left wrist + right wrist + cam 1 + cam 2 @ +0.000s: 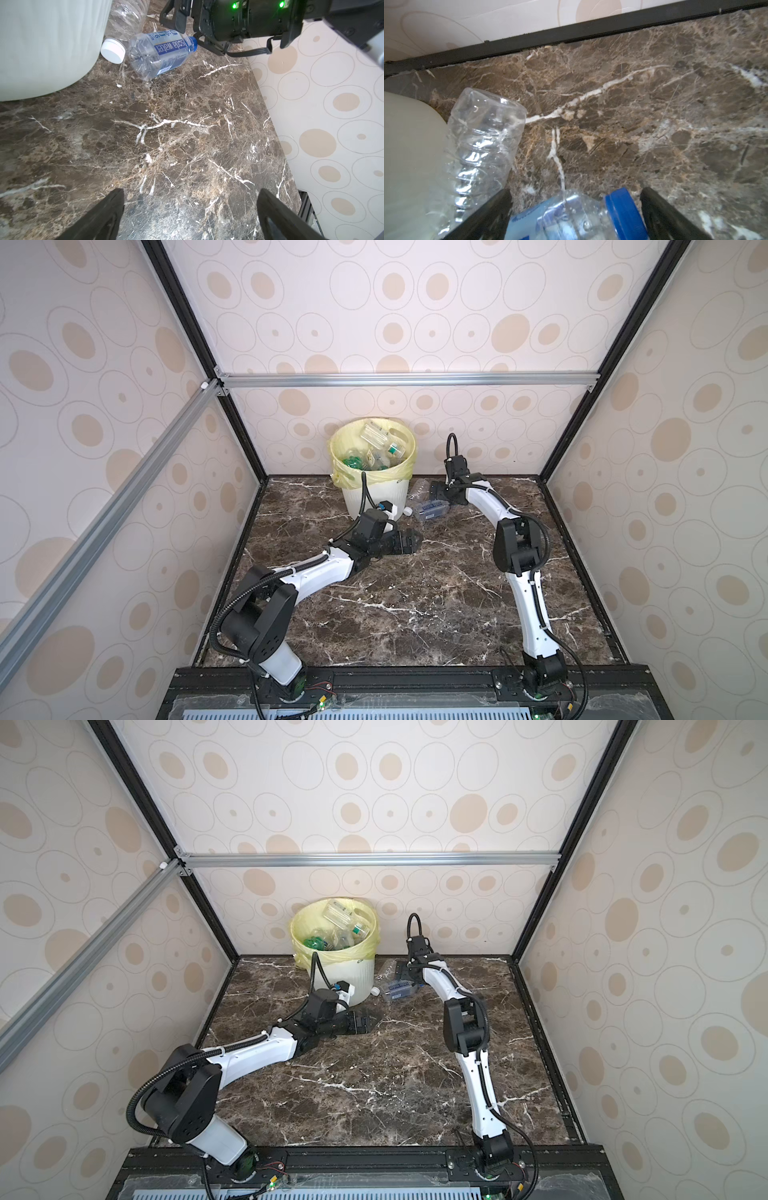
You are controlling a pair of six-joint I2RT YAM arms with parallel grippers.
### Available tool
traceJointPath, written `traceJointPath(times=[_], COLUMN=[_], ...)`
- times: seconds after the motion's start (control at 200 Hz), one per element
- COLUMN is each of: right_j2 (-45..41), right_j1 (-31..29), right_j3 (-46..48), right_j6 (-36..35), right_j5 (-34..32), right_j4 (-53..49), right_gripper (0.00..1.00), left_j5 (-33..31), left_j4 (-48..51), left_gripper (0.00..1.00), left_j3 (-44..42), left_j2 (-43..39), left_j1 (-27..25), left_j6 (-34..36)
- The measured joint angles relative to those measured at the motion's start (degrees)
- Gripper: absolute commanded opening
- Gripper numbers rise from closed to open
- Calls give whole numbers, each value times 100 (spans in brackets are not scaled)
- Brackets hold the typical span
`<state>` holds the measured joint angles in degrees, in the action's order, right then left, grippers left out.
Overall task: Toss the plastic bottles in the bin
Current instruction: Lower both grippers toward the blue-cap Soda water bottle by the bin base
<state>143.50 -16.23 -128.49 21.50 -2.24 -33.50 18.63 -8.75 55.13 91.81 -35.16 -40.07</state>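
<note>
Open right hand brackets the blue-capped bottle lying on the worktop at four o'clock of the bin; turning the wrist to pinch across its body, not lengthwise, seems wisest.

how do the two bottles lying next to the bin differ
The soda water bottle carries a blue label; the ribbed bottle has none. The soda water bottle's cap is blue, the ribbed bottle's white. The ribbed bottle lies right by the bin; the soda water bottle lies farther out. Both are clear plastic, lying on their sides on the marble table.
</note>
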Motion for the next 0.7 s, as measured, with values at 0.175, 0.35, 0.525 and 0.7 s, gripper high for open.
traceJointPath(times=[0.175,0.35,0.525,0.7], right_j2=[-87,-415,-1071,-1722], right_j1=[-136,-284,-450,-625], right_j3=[411,1134,2055,2791], right_j6=[-20,-37,-11,52], right_j5=[28,105,140,181], right_j4=[94,133,282,529], right_gripper=[100,100,100,97], left_j5=[0,-15,-20,-35], left_j4=[-28,-76,-118,-160], left_gripper=[99,99,99,99], left_j3=[-118,-214,-334,-463], left_j2=[-4,-81,-219,-317], left_j1=[0,0,0,0], left_j6=[-81,-146,-212,-254])
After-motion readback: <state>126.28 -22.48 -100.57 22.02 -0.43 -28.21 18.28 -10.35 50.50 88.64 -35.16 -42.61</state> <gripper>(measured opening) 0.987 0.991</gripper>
